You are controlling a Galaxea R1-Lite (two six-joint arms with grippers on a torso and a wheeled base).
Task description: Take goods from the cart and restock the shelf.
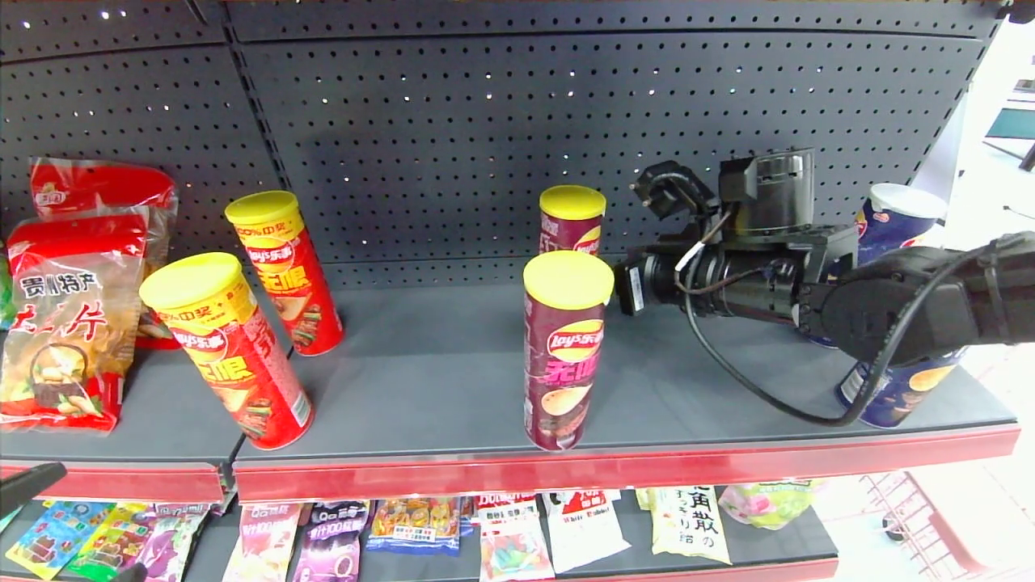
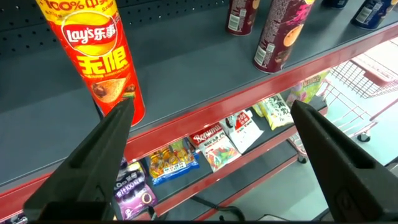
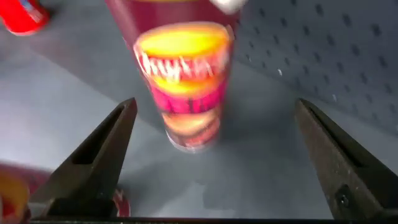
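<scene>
- Dark pegboard [image 1: 485,121] backs a grey shelf [image 1: 453,364] with a red front lip.
- At 9 o'clock in the head view, snack bags [image 1: 65,323] stand at the shelf's end.
- Just toward 3 o'clock of them, two yellow-lidded cans stand upright: front red can [image 1: 226,347] near the lip, and rear red can [image 1: 285,271] at its 1 o'clock, near the pegboard.
- At centre, front maroon can [image 1: 566,356] stands at the lip, with rear maroon can [image 1: 572,220] at its 12 o'clock against the pegboard.
- Blue cans [image 1: 897,214] stand at 3 o'clock, partly behind the right arm.
- Right gripper [image 3: 216,102] hangs over the shelf with its fingers spread wide and pinching nothing. A blurred maroon can [image 3: 186,87] stands ahead between them, untouched.
- Left gripper [image 2: 211,104] is spread too and holds nothing. It sits at 8 o'clock, in front of the lip and left of the front red can.
- Packets [image 1: 509,537] lie on the lower shelf at 6 o'clock.
- Red wire cart [image 1: 914,509] shows at 4 o'clock.
</scene>
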